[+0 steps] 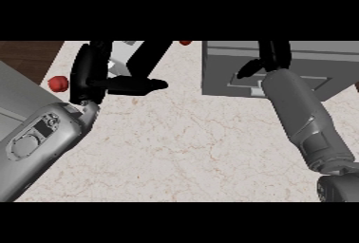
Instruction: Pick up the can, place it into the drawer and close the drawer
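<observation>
- Counter [189, 142]: a pale beige, stone-look top with thin reddish veins is filling most of the frame. One strip of dark brown wood [28, 54] is showing at the upper left corner.
- Can [120, 60]: only a pale grey-white patch is showing at the upper left, between black fingers. Its outline is mostly hidden.
- Left hand [126, 85]: black and smooth, it is curling round the can, thumb lying across below it, so it is grasping. Its grey left forearm [35, 137], a smooth shell with a rounded inset panel, is coming in from the lower left.
- Drawer [329, 61]: one boxy, flat-faced, mid-grey unit is sitting at the upper right, well apart from the can. An angular recess is showing in its lower face.
- Right hand [272, 56]: black, it is lying over the drawer's left part near the top edge. Whether it is released or clenched cannot be told. The tapered grey right forearm [305, 118] is running up from the lower right.
- Red objects: two, small and rounded. One [58, 83] is lying left of the left hand; the other [185, 42] is being cut off at top centre.
</observation>
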Controlling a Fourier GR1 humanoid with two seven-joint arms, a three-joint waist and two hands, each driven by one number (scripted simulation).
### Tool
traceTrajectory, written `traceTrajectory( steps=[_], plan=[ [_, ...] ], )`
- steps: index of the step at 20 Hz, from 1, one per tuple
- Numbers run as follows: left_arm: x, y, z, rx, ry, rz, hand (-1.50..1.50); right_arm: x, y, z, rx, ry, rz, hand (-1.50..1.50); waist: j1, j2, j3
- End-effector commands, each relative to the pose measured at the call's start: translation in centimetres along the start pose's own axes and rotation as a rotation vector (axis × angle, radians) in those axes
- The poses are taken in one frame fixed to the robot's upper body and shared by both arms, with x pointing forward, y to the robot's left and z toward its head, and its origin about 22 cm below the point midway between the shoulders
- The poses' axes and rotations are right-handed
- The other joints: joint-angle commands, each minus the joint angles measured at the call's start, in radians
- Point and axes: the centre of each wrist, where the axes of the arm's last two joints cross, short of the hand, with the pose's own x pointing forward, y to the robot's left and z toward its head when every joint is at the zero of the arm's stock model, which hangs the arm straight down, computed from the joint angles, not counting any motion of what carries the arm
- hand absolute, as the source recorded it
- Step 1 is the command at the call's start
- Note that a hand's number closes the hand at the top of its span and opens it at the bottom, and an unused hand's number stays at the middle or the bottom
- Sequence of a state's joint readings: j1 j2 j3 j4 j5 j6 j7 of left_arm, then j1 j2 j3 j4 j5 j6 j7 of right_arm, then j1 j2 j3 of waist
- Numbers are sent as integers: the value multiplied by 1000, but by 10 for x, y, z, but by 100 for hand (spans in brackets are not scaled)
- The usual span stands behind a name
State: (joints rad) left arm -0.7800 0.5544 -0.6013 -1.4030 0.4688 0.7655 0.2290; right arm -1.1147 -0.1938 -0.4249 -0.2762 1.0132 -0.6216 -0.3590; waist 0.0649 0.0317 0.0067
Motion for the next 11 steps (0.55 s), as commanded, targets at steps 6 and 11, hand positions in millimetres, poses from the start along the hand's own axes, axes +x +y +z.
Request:
traceTrajectory(
  steps=[6, 11],
  plan=[
    [-12, 15, 8, 46, 9, -4, -150, 50, 2, -22, -86, 106, -506, -150, -1, -19, -3],
    [-29, 15, 19, 40, 30, 8, -150, 48, 4, -20, -104, 87, -549, -150, -17, -16, -6]
  ],
)
